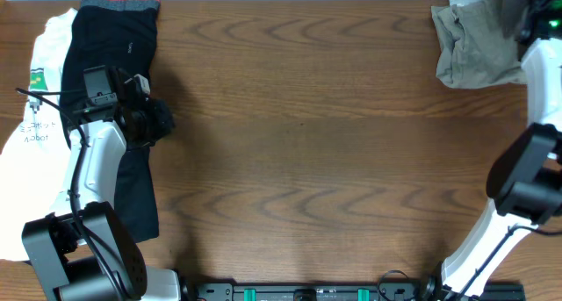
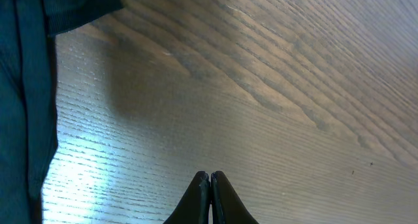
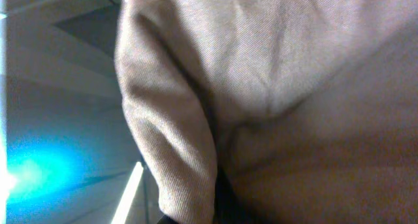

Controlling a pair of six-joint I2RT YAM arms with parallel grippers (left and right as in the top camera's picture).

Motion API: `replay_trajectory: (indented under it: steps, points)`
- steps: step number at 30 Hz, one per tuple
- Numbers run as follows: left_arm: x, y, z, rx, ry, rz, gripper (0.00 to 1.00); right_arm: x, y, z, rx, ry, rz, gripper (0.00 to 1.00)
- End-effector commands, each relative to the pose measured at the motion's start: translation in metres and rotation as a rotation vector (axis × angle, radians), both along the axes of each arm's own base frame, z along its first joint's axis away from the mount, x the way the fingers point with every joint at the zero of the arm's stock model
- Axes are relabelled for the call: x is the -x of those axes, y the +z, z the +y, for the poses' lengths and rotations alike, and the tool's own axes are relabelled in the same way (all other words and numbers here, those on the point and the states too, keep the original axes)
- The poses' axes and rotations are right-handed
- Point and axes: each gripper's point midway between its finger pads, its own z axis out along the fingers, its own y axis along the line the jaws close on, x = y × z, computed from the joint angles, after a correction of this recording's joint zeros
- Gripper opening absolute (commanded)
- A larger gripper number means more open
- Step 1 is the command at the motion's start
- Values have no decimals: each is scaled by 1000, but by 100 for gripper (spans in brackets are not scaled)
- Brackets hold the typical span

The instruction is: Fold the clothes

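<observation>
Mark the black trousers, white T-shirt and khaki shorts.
Long black trousers with red waistband (image 1: 114,33): overhead view, below waistband.
White printed T-shirt (image 1: 35,132): overhead view, printed area.
Khaki-beige shorts (image 1: 474,46): overhead view, middle.

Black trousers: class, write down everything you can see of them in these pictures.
The black trousers lie flat as a long narrow strip at the table's left side, red-grey waistband at the far edge. The cloth looks soft and matte. Their left edge lies against the white T-shirt; the left arm hides their middle.
</observation>
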Motion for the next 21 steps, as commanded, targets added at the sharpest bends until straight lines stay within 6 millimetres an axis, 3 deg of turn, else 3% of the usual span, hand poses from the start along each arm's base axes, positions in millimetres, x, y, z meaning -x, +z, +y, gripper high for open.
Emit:
replay_trajectory:
  steps: [1,8,14,17,21]
  points:
    - [2,-6,-1,-1,-2,15,6,-14,-10,14,39,-2,7,1]
    - [2,-6,-1,-2,-1,12,6,-27,-30,36,85,-29,42,1]
    - [-1,-5,0,-5,-2,1,6,-27,-16,40,103,-33,-63,1]
    - [-3,-4,0,-7,-2,-7,6,-26,-18,36,131,-45,-34,1]
    - [-2,-4,1,-7,-2,-7,6,-33,-42,33,191,-52,85,1]
